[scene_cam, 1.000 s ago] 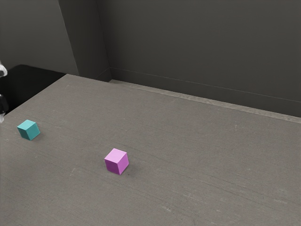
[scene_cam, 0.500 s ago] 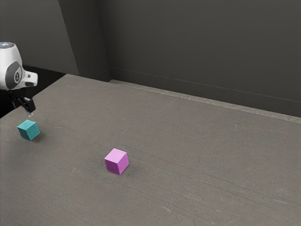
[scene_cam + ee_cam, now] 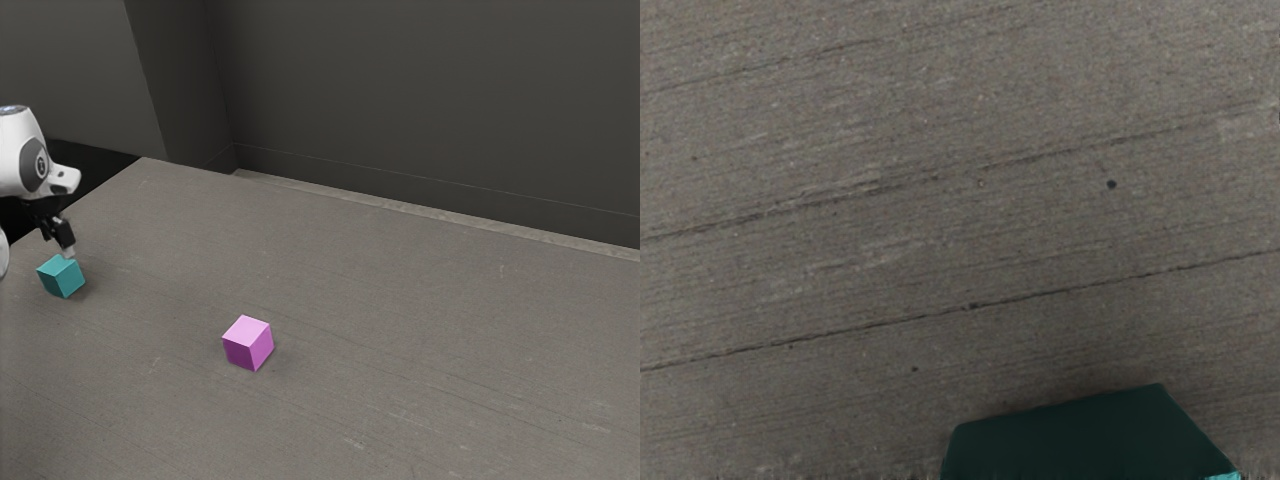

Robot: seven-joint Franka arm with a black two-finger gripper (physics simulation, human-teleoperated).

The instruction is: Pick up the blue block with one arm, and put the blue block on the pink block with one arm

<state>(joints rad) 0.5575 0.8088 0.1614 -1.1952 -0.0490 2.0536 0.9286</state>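
Blue block (image 3: 61, 276) lay on the table (image 3: 420, 300) at the exterior view's left, directly under my gripper (image 3: 60, 244), which hung just above its top face without contact. Whether my jaws were parted or closed could not be determined. Block: small cube, teal-blue, smooth matte faces, sharp edges; in the wrist view its top (image 3: 1090, 440) read dark green. Table surface: grey, grained, with fine lines. Pink block (image 3: 248, 342), a like cube, sat well apart toward the exterior view's right.

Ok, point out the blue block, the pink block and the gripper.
Blue block (image 3: 61, 277): exterior view, its middle, near corner.
Pink block (image 3: 247, 343): exterior view, its middle, near corner.
Gripper (image 3: 65, 244): exterior view, lower tip.
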